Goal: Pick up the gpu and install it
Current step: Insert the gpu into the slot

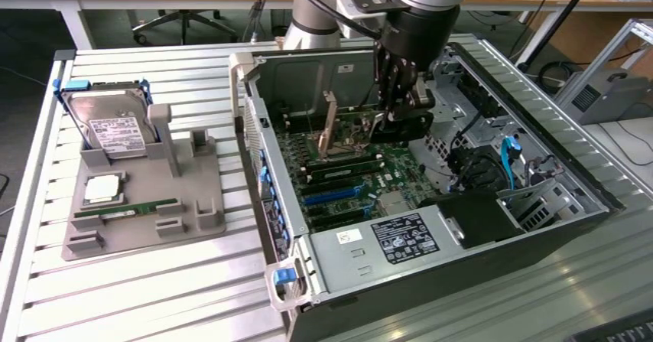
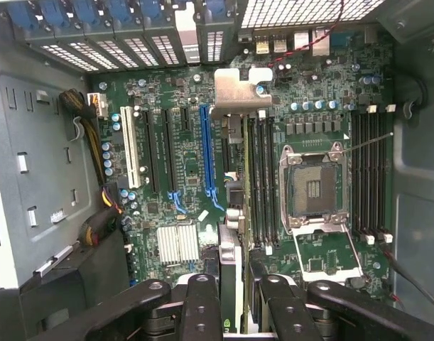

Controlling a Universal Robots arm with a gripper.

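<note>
The gpu sits edge-on in my end effector, inside the open computer case.

From the wrist view I see the fingers pinching the card from both faces, its silver bracket toward the case's rear slot wall and its lower edge over the motherboard, between the blue slot and the RAM slots; I cannot tell whether it touches the board. On one side the empty CPU socket lies near; on the other the expansion slots stand unoccupied. In the exterior view the arm reaches down between the case walls, with the drive bays at that view's right. On the worktop, the grey holder with the hard drive stands well apart.
</note>
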